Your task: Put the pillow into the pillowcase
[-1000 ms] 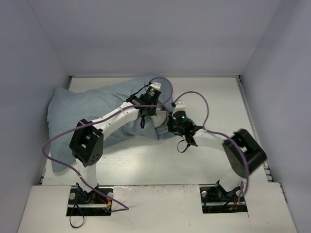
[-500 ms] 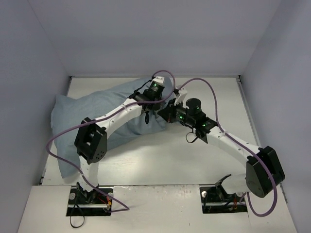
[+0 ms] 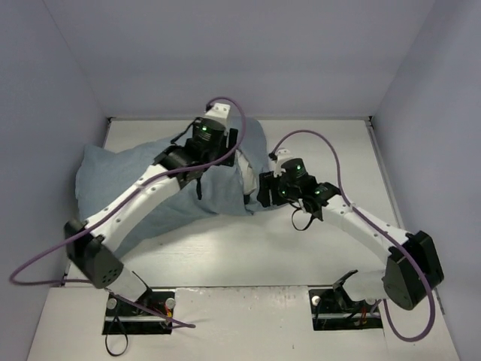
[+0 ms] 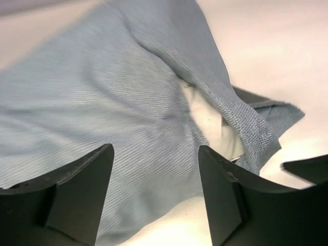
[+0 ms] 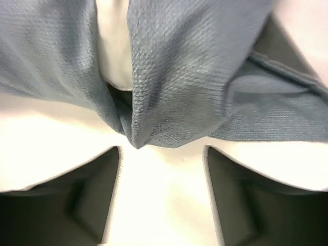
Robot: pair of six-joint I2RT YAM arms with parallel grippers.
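The pale blue-grey pillowcase [image 3: 128, 180] lies crumpled across the left and middle of the table, its open end toward the centre. The white pillow [image 3: 244, 177] shows only as a sliver in that opening; the rest is hidden inside the fabric. My left gripper [image 3: 229, 154] hovers open over the pillowcase [image 4: 102, 87] near the mouth, where the pillow [image 4: 210, 118] peeks out. The left gripper [image 4: 156, 151] holds nothing. My right gripper [image 3: 264, 192] stands open just short of the bunched hem of the pillowcase [image 5: 189, 66]. The right gripper [image 5: 163, 149] has only bare table between its fingers, with the pillow [image 5: 115, 56] beyond.
Grey walls [image 3: 421, 90] enclose the white table [image 3: 331, 150] on the left, back and right. Purple cables [image 3: 316, 139] loop above both arms. The left arm's elbow [image 3: 90, 256] sits low at the near left.
Both grippers have opened and let go of the pillowcase hem. The left arm's elbow swung down to the near left and its wrist moved back; the right gripper pulled slightly off the fabric.
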